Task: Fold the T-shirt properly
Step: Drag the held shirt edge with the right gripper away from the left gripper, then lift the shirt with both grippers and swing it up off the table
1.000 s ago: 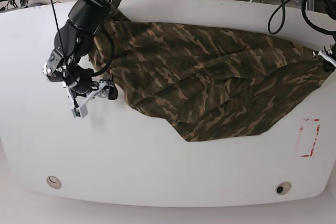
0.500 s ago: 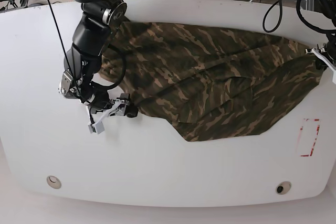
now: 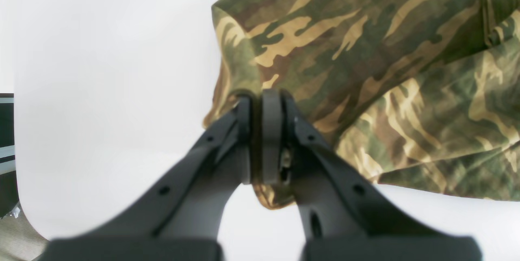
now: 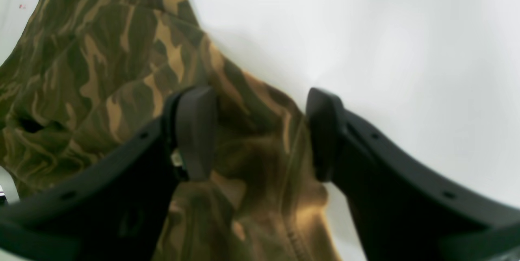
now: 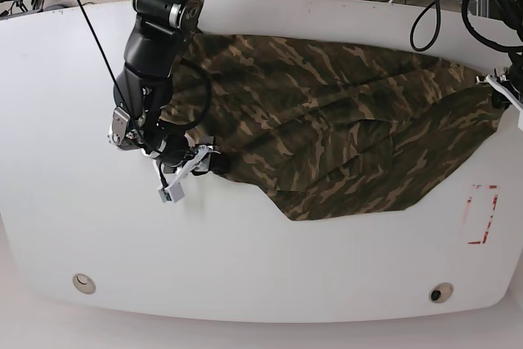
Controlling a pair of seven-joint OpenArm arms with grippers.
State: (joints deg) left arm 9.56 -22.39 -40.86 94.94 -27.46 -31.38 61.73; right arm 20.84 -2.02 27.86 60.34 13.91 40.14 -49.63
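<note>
**Shirt spread across the table, one edge pinched, the other straddled**

The T-shirt [image 5: 327, 128] lies loosely across the far half of the white table [image 5: 245, 259], rumpled, with a fold ridge running through its middle and a pointed corner hanging toward the near edge. My left gripper [image 3: 260, 131] is at the shirt's edge on the base view's right; its fingers [image 3: 271, 131] are pressed together with a tuck of cloth pinched between them. My right gripper [image 4: 260, 131] is at the opposite edge; its fingers [image 4: 195, 131] are spread, with the shirt's hem lying between them, and I cannot tell whether they touch it. Its arm [image 5: 151, 55] leans over that end of the shirt and covers part of it. A red rectangle mark [image 5: 482, 214] sits on the table just beyond the shirt, and two round holes [image 5: 83, 284] lie near the front edge, well apart from the cloth. Cables [image 5: 433, 6] hang behind the table.
</note>
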